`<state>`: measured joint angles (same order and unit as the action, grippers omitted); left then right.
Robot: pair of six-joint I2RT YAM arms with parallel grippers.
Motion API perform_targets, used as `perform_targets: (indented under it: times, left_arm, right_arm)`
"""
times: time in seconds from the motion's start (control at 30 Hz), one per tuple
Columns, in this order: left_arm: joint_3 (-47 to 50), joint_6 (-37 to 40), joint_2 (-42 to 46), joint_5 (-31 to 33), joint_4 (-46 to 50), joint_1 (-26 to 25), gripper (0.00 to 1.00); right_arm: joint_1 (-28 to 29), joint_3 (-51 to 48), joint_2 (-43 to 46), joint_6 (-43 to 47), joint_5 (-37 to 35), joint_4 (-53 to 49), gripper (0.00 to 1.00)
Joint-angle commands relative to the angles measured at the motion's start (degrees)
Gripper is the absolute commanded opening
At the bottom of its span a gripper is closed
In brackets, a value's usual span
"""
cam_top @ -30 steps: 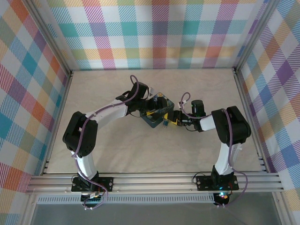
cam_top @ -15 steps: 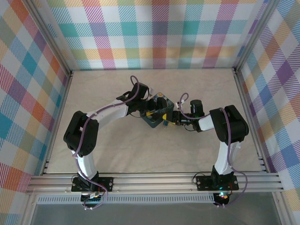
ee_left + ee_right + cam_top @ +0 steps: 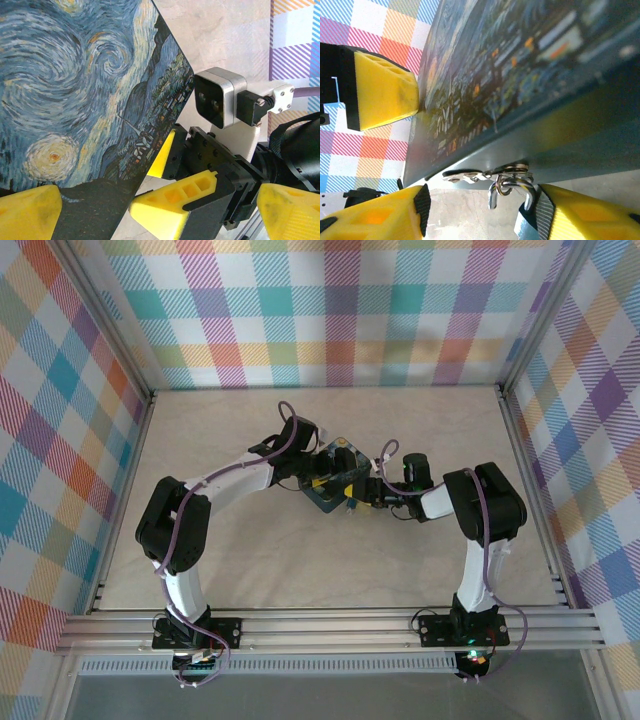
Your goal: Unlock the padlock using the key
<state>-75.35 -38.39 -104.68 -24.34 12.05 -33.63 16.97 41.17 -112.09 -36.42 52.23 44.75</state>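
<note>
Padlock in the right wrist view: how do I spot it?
Find the blue night-sky box; a flat metal tab sticks out along its lower edge. The padlock hangs there, between the lower yellow fingers: the only shiny hooked loop.

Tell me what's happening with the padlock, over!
Left gripper open, one finger against box. Right gripper open around padlock hanging at box edge. Grippers crowd each other.

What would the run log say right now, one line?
left end effector: open, at box | right end effector: open, at padlock
</note>
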Motion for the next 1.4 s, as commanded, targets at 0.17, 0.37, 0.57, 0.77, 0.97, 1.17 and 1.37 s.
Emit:
perform_targets:
  times: [0.17,0.37,0.57,0.77,0.97,1.17,1.37]
  left_arm:
    - [-0.1,-0.5,-0.2,1.1,2.1,-0.3,1.0]
    - [0.0,-0.5,-0.2,1.4,2.1,-0.3,1.0]
    - [0.4,-0.5,-0.2,1.5,2.0,-0.3,1.0]
    - [0.5,-0.6,-0.2,1.6,1.9,-0.3,1.0]
    - [0.6,-0.6,-0.1,1.7,1.9,-0.3,1.0]
    - [0.7,-0.3,0.1,2.2,2.4,-0.3,1.0]
    - [1.3,-0.2,0.3,2.7,2.7,-0.3,1.0]
  right_arm:
    - [0.5,-0.2,0.2,0.9,2.8,3.8,0.47]
    - [0.4,-1.1,1.1,1.4,2.5,2.9,0.4]
    - [0.4,-1.8,1.5,1.8,2.3,2.3,0.33]
    - [0.4,-2.2,2.2,2.5,1.8,0.9,0.27]
    - [0.4,-2.5,2.8,3.5,1.2,-0.9,0.18]
    - [0.3,-2.8,3.3,3.7,0.5,-1.8,0.1]
    - [0.3,-3.5,4.5,3.6,-1.8,-2.8,0.05]
